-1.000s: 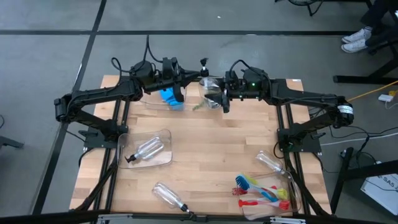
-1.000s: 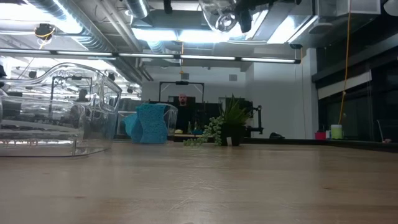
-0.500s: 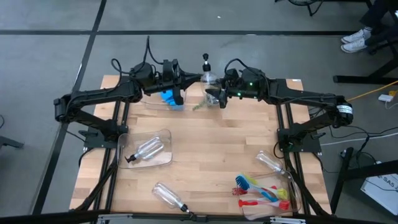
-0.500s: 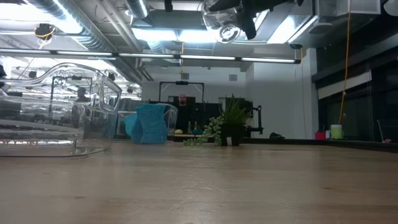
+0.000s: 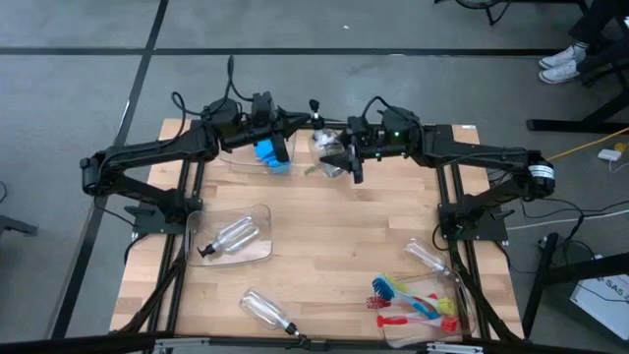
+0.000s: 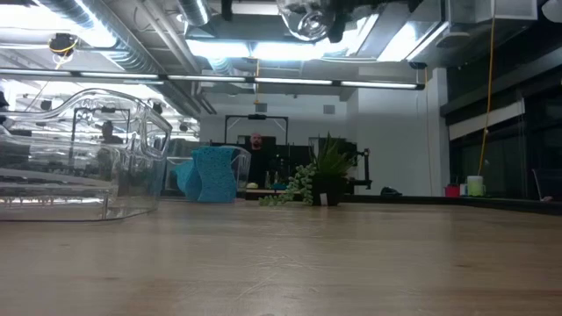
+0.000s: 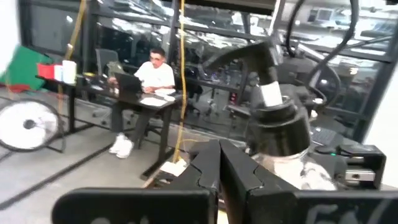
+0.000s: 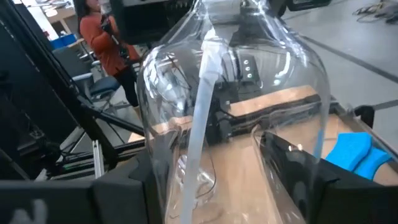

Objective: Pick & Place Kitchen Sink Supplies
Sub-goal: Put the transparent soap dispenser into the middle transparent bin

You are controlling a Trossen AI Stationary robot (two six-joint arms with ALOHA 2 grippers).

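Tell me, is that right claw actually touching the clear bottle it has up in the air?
Touching. In the right wrist view, the right gripper has its two dark fingers pressed against both sides of the clear bottle.

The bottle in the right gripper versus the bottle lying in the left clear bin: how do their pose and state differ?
The held bottle is lifted off the table in the right gripper; the binned bottle lies on its side inside the clear bin, with no gripper on it. Both are clear with black pump tops.
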